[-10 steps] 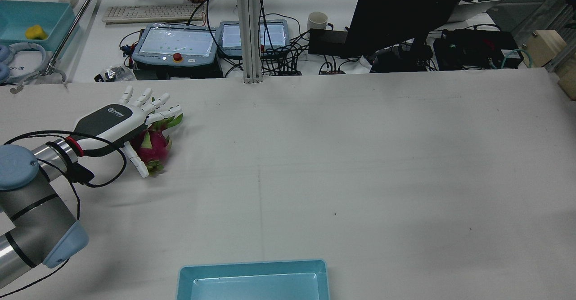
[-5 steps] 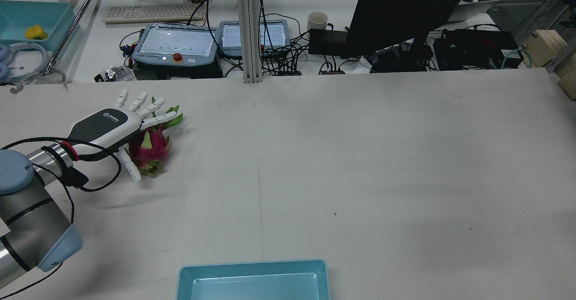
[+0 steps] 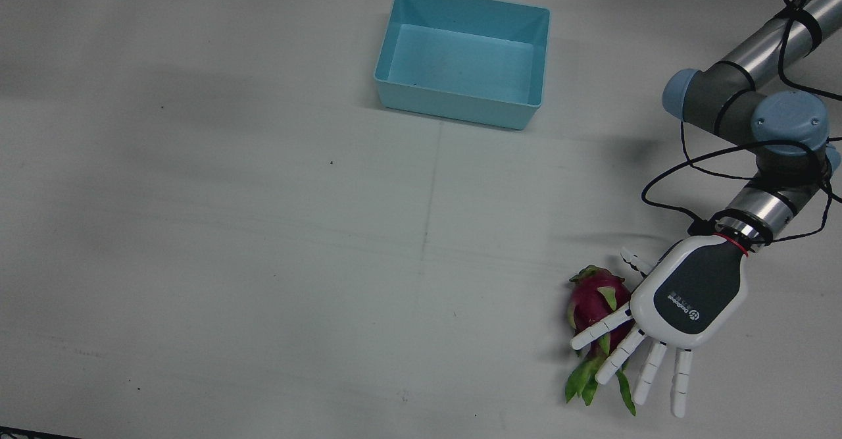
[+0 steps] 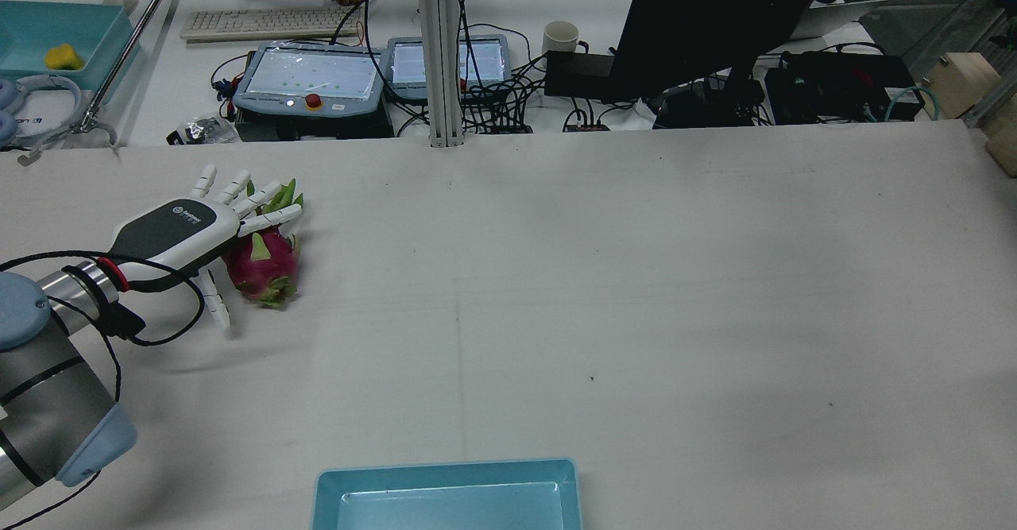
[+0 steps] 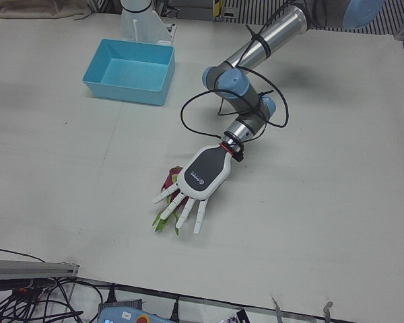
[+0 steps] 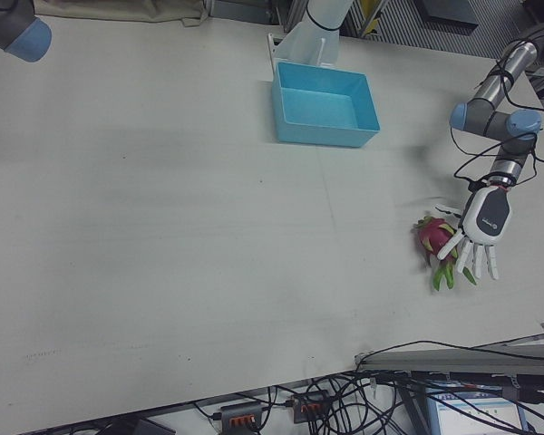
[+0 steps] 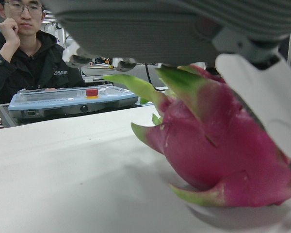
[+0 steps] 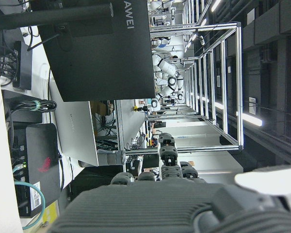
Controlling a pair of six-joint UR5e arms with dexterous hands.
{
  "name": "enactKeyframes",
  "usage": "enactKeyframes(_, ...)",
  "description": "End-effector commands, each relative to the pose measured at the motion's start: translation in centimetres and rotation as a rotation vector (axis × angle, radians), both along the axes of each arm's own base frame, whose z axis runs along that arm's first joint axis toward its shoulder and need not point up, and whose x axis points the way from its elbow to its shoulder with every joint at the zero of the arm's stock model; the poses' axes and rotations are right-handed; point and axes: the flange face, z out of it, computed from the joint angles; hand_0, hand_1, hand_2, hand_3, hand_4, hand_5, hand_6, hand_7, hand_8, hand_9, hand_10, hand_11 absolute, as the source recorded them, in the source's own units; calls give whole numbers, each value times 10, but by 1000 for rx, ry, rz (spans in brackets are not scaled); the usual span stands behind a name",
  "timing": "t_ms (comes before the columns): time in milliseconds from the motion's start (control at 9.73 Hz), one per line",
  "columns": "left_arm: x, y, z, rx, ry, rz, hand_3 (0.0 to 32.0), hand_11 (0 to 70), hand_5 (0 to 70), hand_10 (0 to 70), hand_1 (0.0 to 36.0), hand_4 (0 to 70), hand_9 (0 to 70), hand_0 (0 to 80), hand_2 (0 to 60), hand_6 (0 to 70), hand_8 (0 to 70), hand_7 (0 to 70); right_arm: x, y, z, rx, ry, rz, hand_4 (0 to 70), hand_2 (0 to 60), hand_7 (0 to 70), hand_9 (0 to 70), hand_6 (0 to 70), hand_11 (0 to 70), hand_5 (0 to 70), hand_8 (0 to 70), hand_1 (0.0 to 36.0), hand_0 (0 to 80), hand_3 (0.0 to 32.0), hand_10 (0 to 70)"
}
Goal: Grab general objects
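Beside the magenta, green-scaled dragon fruit (image 3: 594, 302) on the white table (image 3: 263, 228), your left hand (image 3: 684, 301) lies low, fingers (image 3: 648, 366) spread, empty. Judge it heavy, waxy, bruisable: cup its body, not its leaves.

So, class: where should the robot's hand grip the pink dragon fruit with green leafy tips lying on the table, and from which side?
Probably around the pink dragon fruit's rounded middle, from above: it lies on its side, and its thin green tips offer little hold. The left hand is spread over it.
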Motion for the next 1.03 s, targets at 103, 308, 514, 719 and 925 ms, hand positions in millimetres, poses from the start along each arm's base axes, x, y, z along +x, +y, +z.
enactKeyframes(103, 1, 1, -1, 4, -4, 1, 320, 12, 0, 0, 280, 0, 0, 593, 59, 0, 0, 19, 0, 0, 0, 0, 0, 1, 0, 0, 0, 0, 0, 0, 0, 0, 0, 0, 0, 0)
enactKeyframes(308, 1, 1, -2, 15, -14, -2, 320, 5, 0, 0, 269, 0, 0, 584, 47, 0, 0, 16, 0, -1, -1, 2, 0, 1, 0, 0, 0, 0, 0, 0, 0, 0, 0, 0, 0, 0)
enactKeyframes(514, 2, 0, -3, 16, -13, -2, 320, 0, 168, 0, 242, 0, 0, 567, 0, 0, 0, 0, 0, 0, 0, 0, 0, -1, 0, 0, 0, 0, 0, 0, 0, 0, 0, 0, 0, 0)
enactKeyframes(719, 8, 5, 0, 11, -18, 10, 130, 0, 273, 0, 222, 0, 0, 561, 0, 0, 0, 0, 0, 0, 0, 0, 0, -1, 0, 0, 0, 0, 0, 0, 0, 0, 0, 0, 0, 0)
enactKeyframes(925, 22, 13, 3, 5, -25, 35, 0, 0, 315, 0, 212, 0, 0, 553, 0, 0, 0, 1, 0, 0, 0, 0, 0, 1, 0, 0, 0, 0, 0, 0, 0, 0, 0, 0, 0, 0)
